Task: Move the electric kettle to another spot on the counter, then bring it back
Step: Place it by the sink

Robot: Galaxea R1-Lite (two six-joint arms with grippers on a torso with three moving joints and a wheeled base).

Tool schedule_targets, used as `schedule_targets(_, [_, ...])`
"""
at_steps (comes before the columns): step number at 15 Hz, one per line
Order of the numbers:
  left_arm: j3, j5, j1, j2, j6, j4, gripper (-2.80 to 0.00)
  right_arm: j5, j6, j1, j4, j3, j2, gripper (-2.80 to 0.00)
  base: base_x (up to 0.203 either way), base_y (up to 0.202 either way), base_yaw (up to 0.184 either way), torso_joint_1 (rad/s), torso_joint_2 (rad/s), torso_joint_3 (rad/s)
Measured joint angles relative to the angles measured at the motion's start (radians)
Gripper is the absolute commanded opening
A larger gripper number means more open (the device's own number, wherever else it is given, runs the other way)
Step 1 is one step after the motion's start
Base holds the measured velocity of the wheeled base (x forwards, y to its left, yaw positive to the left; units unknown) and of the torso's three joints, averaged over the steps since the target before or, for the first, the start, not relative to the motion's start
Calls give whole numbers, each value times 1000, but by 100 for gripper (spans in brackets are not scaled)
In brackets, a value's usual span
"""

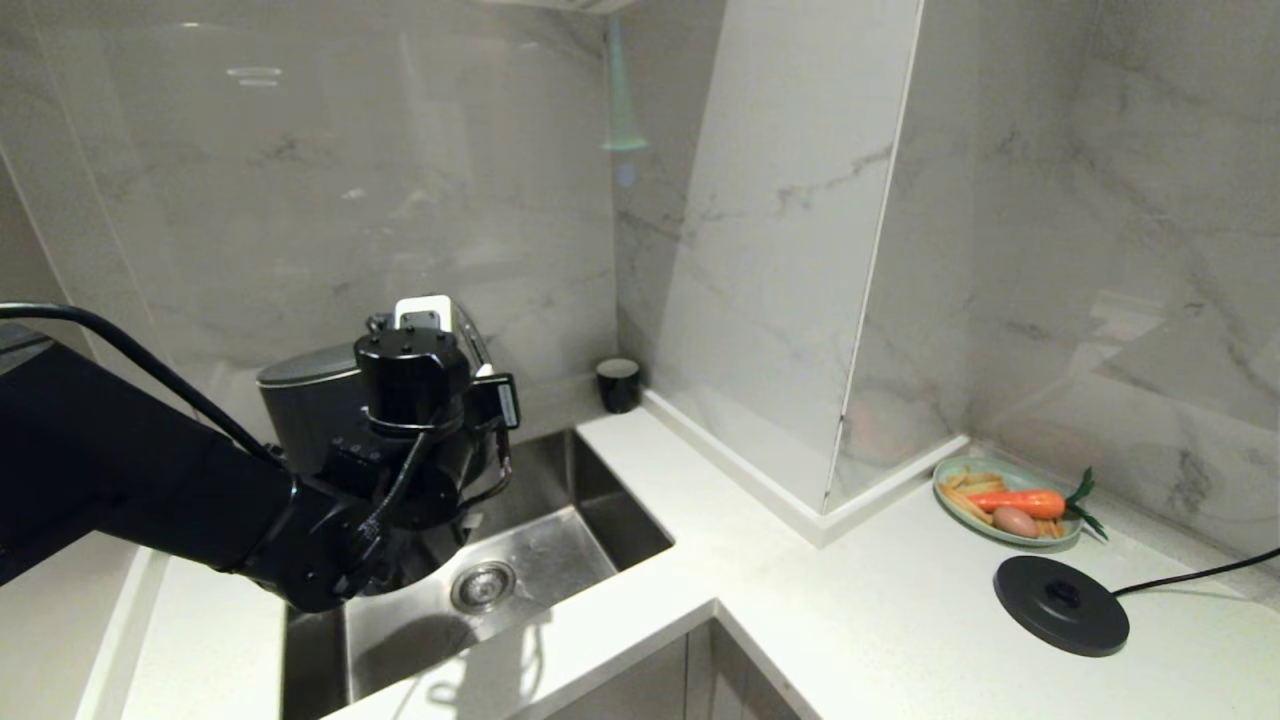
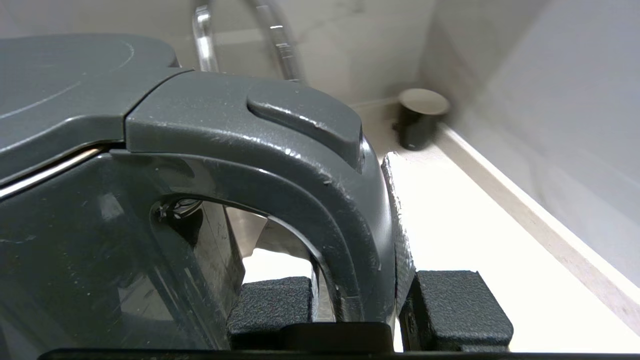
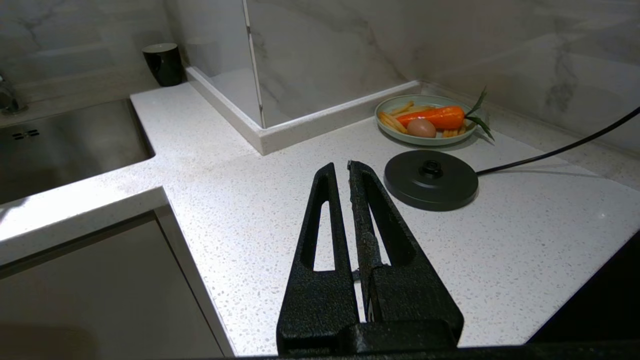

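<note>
The electric kettle point(image 1: 305, 400), dark and glossy with a flat lid, hangs above the steel sink point(image 1: 560, 550) at the left of the head view. My left gripper point(image 2: 350, 280) is shut on its loop handle point(image 2: 310, 165): one finger point(image 2: 272, 305) sits inside the loop, the other point(image 2: 400, 210) presses on the outside. In the head view the wrist point(image 1: 410, 385) hides the handle. The white speckled counter point(image 1: 800, 600) runs to the right. My right gripper point(image 3: 340, 167) hovers shut and empty over the counter point(image 3: 240, 210), out of the head view.
A round black base disc point(image 1: 1060, 605) with a cord lies on the counter at the right, next to a green plate point(image 1: 950, 478) of carrot and other food. A small black cup point(image 1: 617, 385) stands in the back corner. A marble pillar juts out between them.
</note>
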Motion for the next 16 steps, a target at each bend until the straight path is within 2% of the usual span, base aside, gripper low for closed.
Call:
schedule_targets(5, [-55, -5, -100, 32, 4, 28, -280, 0, 0, 0, 0, 0, 0, -280, 0, 0, 0, 0, 0, 0])
schedule_targets(7, [-117, -3, -143, 46, 4, 44, -280, 0, 0, 0, 0, 0, 0, -280, 0, 0, 0, 0, 0, 0])
schedule_targets(11, [-346, 30, -221, 150, 13, 81, -280, 0, 0, 0, 0, 0, 0, -280, 0, 0, 0, 0, 0, 0])
schedule_targets(14, [-535, 10, -258, 276, 17, 101, -280, 1, 0, 0, 0, 0, 0, -280, 0, 0, 0, 0, 0, 0])
schedule_targets(16, [-614, -19, -284, 358, 17, 124, -280, 0, 0, 0, 0, 0, 0, -280, 0, 0, 0, 0, 0, 0])
